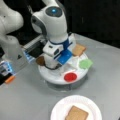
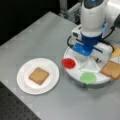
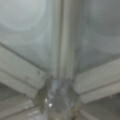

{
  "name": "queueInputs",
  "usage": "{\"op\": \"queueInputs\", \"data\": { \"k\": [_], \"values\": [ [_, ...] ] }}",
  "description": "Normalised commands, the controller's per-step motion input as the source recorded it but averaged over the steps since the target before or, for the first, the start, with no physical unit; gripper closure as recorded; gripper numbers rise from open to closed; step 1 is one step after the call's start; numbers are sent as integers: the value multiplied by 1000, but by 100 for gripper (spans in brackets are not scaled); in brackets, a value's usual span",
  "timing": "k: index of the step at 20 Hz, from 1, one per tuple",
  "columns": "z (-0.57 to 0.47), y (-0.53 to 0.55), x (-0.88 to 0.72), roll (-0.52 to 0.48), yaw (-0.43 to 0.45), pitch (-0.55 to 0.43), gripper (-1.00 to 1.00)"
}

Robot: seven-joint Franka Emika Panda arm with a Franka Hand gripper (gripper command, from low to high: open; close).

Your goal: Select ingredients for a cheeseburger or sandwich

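A round white divided tray [image 1: 55, 79] [image 2: 74, 74] holds the ingredients in both front views: a red disc [image 1: 70, 77] [image 2: 68, 63], green lettuce [image 1: 85, 63] [image 2: 88, 77] and a brown toast slice [image 1: 79, 49] [image 2: 111, 69]. A dark patty [image 1: 40, 60] and yellow cheese [image 2: 116, 51] each show in a front view only. The sandwich is a single toast slice [image 1: 76, 113] [image 2: 38, 75] on the white paper plate [image 1: 58, 110] [image 2: 23, 85]. My gripper [image 1: 52, 63] [image 2: 83, 51] is lowered over the tray's centre, its fingertips hidden. The wrist view shows only the tray's dividers [image 3: 60, 62], very close.
The arm's grey base [image 1: 13, 52] stands at a front view's left, with a small orange object [image 1: 10, 79] beside it. The grey table [image 2: 37, 37] ends at a dark perforated surface [image 2: 15, 110] at a front view's bottom left.
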Motion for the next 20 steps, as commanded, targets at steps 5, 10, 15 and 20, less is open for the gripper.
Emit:
{"op": "queueInputs", "data": {
  "k": [5,10,15,20],
  "values": [
    [-139,109,-121,-112,58,-156,-100],
    [-184,75,-126,-124,57,-168,-100],
    [-202,33,-129,-138,75,-168,-100],
    [-177,26,-136,-143,116,-151,-100]
  ]
}}
